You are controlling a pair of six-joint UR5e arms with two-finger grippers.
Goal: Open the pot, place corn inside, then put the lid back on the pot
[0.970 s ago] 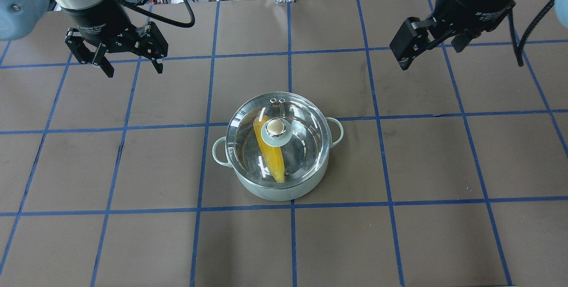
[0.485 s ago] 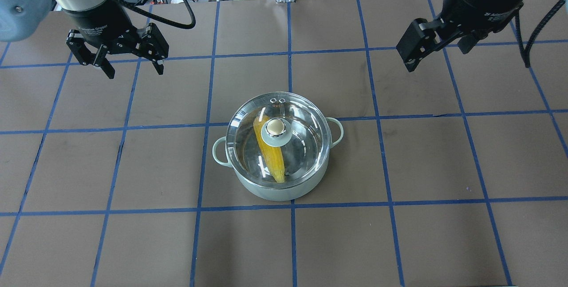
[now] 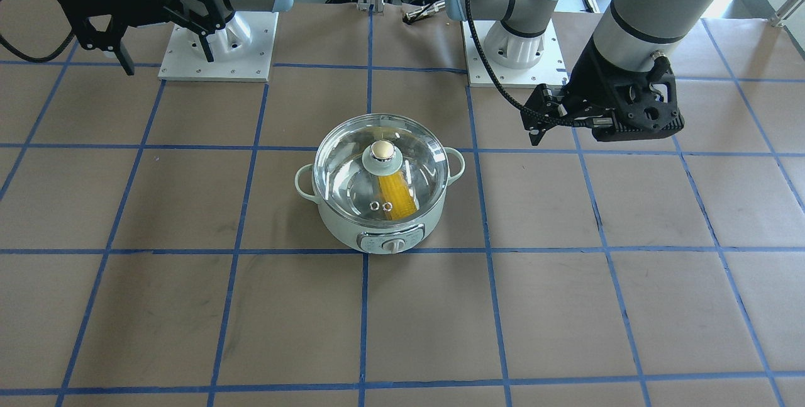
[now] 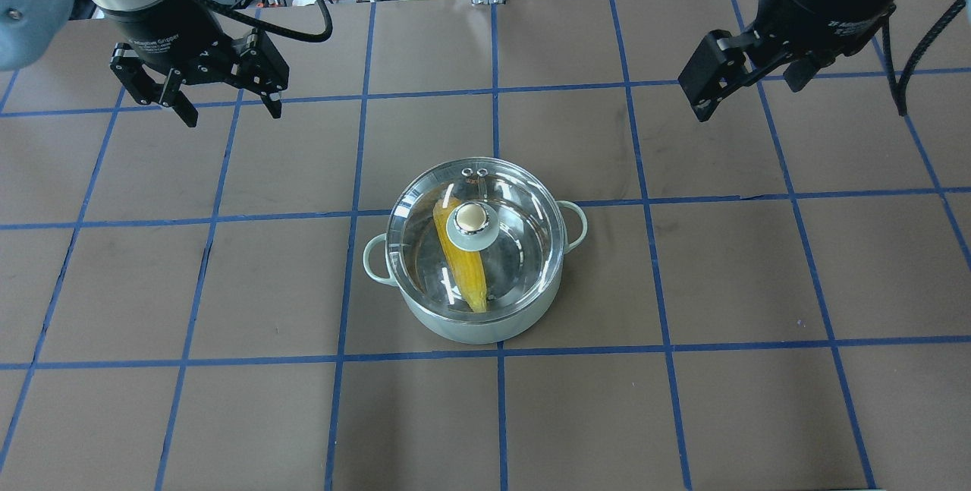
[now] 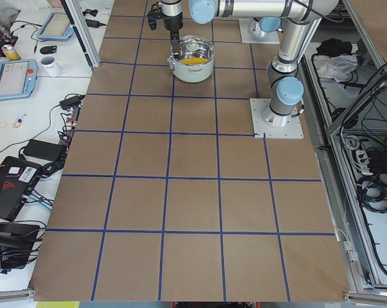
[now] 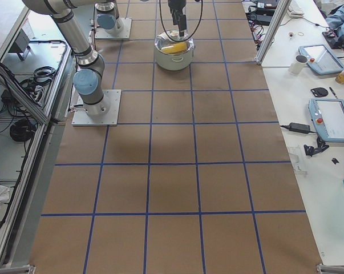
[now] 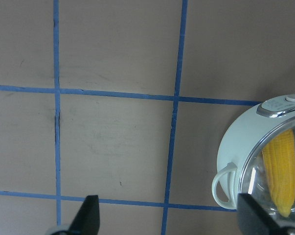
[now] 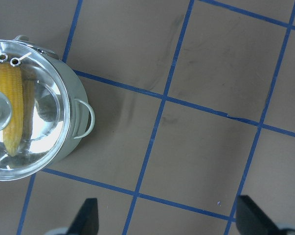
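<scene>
Corn (image 4: 463,263) under domed glass lid (image 4: 523,225), mint pot (image 4: 470,332), left tool (image 4: 231,115), right tool (image 3: 168,62) both splayed, empty

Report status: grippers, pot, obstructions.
Left gripper open, empty. Right gripper open, empty. Yellow corn ear inside pale mint round pot, clear glass dome lid seated on top. Both grippers off to the sides.

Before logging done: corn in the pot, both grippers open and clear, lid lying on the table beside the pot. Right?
Not quite: the lid sits on the pot, over the corn, as the overhead view shows. The left gripper and right gripper are open and clear.
</scene>
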